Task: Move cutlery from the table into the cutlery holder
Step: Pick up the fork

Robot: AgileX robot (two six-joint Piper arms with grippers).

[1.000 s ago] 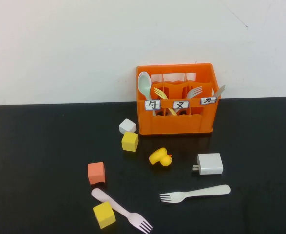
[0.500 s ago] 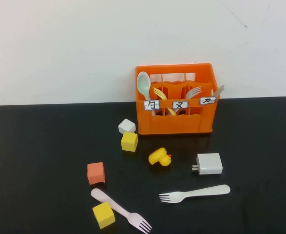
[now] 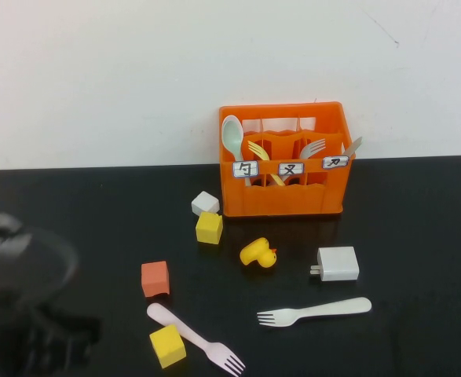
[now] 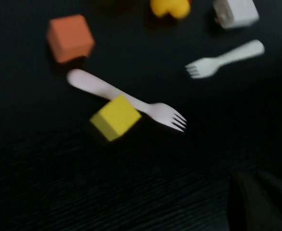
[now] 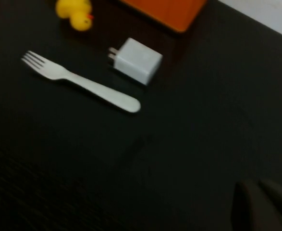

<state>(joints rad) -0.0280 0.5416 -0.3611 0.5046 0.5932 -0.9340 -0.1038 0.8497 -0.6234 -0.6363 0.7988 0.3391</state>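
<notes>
My left hand (image 3: 26,314) hovers over the bench's (image 3: 418,236) left edge near the pink fork (image 3: 195,338), grip unclear; my right hand is unseen.

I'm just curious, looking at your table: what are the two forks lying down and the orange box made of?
All look like plastic, judged by appearance only. The pink fork and cream fork are opaque, matte and thick-tined. The orange cutlery holder is glossy, moulded in one colour. The left gripper is at the table's near left; the right gripper isn't clearly visible.
</notes>
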